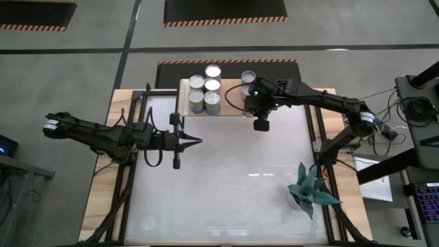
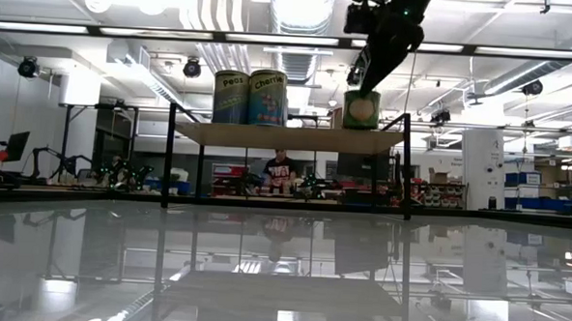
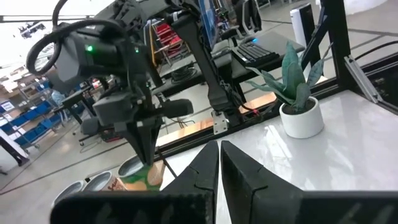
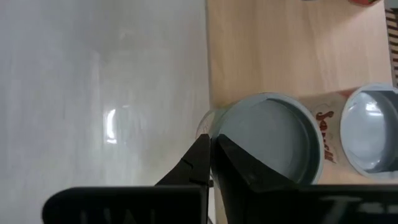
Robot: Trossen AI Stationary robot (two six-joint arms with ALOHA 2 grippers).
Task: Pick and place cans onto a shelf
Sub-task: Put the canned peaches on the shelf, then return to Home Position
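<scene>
High view: the right hand point(image 1: 251, 110) sits over the shelf point(image 1: 184, 88) at the far edge of the table point(image 1: 233, 178), fingers pinched together, with one can point(image 1: 247, 78) just beyond it and a cluster of cans point(image 1: 204, 92) off to its side on the same board. The left hand point(image 1: 194, 141) hangs over the white table, well short of the shelf, also closed and holding nothing. A potted plant point(image 1: 310, 189) stands near the right arm's base.

Low view: the right hand point(image 2: 365, 87) comes down from above onto a green-labelled can point(image 2: 362, 111) standing on the shelf point(image 2: 287, 136); two taller cans point(image 2: 250, 97) stand farther along the board.

Left wrist view: the left hand point(image 3: 219, 149) is shut, pointing toward the right hand point(image 3: 148, 163) and the plant point(image 3: 295, 93).

Right wrist view: the right hand point(image 4: 211, 144) has its shut tips at the rim of a can point(image 4: 270, 140), another can point(image 4: 372, 127) touching it beyond.
</scene>
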